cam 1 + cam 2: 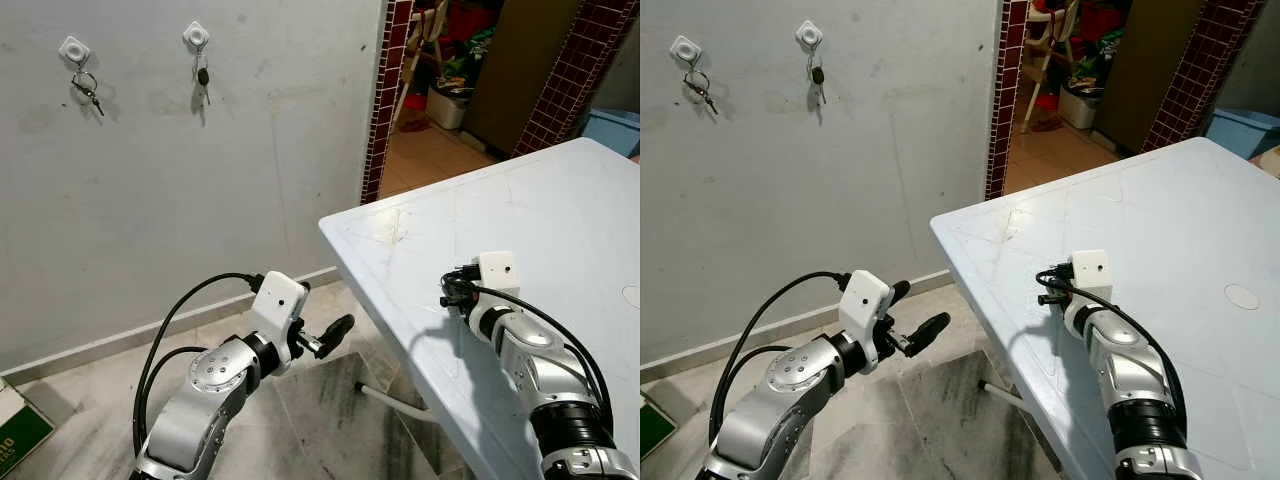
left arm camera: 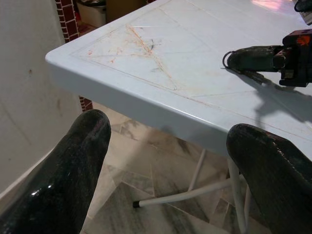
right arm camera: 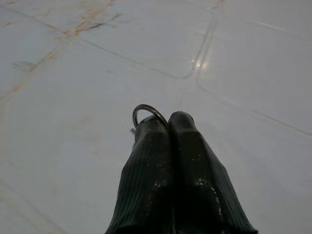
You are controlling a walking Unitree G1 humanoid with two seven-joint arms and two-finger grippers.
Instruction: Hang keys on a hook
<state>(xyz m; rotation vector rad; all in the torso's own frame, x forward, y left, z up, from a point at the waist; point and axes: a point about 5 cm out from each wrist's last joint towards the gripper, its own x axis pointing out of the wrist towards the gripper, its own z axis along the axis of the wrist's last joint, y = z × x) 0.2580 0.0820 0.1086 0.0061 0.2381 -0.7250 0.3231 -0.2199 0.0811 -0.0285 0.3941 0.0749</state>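
Observation:
My right gripper rests low on the white table, shut on a thin metal key ring that pokes out beside its fingertips; the keys themselves are hidden under the fingers. From the left wrist view the same ring shows at the tip of those fingers. My left gripper hangs open and holds nothing, over the floor beside the table's near corner. High on the grey wall are two white hooks, each with keys hanging from it.
The table corner juts out between the arms, with white legs under it. A doorway with a maroon tiled frame opens right of the wall. A green and white box lies on the floor at the left.

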